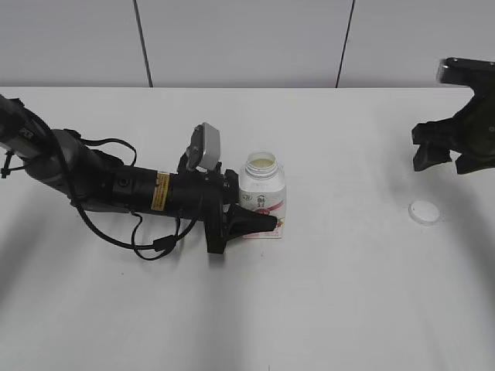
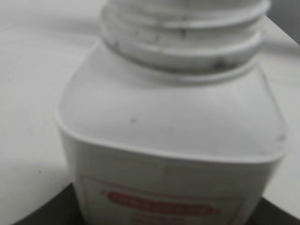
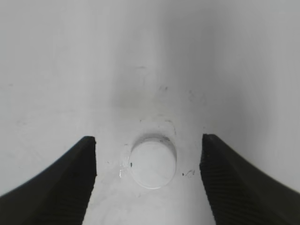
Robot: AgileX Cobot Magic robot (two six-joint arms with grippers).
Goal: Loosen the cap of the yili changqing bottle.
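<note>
The yili changqing bottle (image 1: 262,196) stands upright mid-table, white with a pink-red label, its neck open and uncapped. It fills the left wrist view (image 2: 173,122). My left gripper (image 1: 251,220) is shut on the bottle's lower body. The white cap (image 1: 424,211) lies flat on the table at the right, apart from the bottle. In the right wrist view the cap (image 3: 152,161) lies between and below my open right gripper's fingers (image 3: 147,159). My right gripper (image 1: 445,154) hangs above the cap, empty.
The white table (image 1: 340,294) holds nothing else. A grey wall panel (image 1: 247,39) runs along the back edge. The left arm and its cables (image 1: 116,189) lie across the left half of the table.
</note>
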